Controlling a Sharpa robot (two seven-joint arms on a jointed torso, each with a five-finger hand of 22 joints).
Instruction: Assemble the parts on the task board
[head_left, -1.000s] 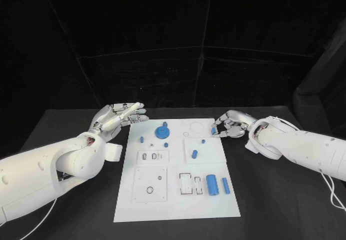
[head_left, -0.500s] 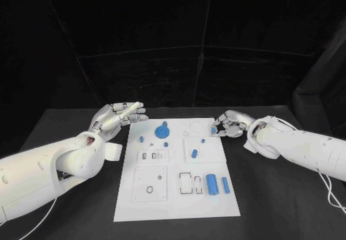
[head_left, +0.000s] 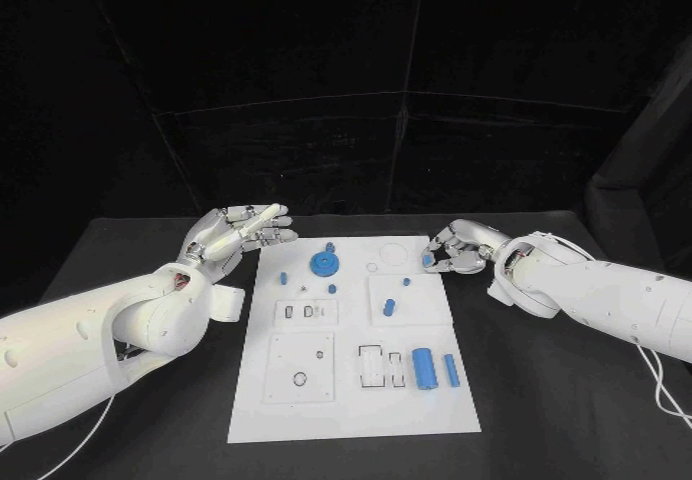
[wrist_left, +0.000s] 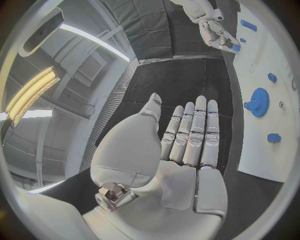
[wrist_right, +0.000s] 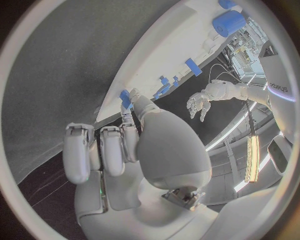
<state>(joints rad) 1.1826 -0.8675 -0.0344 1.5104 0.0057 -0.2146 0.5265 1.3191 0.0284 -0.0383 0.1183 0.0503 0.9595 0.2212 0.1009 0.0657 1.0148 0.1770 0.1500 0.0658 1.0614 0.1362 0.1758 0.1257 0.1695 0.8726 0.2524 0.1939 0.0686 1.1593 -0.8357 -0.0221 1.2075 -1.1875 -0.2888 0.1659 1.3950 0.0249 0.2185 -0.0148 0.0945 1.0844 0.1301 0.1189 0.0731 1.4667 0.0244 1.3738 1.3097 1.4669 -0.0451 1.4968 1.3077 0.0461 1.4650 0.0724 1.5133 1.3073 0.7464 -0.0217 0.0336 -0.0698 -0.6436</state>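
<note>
While pinched by right hand (head_left: 459, 252) fingers (wrist_right: 127, 121) (board's edge), part (head_left: 428, 261).

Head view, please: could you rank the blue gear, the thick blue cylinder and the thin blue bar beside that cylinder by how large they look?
1. Blue gear and thick blue cylinder: too alike to rank, the gear being wider, the cylinder longer and nearer the camera.
2. Thin blue bar: clearly the smallest, much narrower than the cylinder.

The left hand (head_left: 238, 233) is raised palm sideways, its fingers straight and together, holding nothing. The right hand (head_left: 459, 249) pinches a small blue part (head_left: 430, 260) in curled fingers.
</note>
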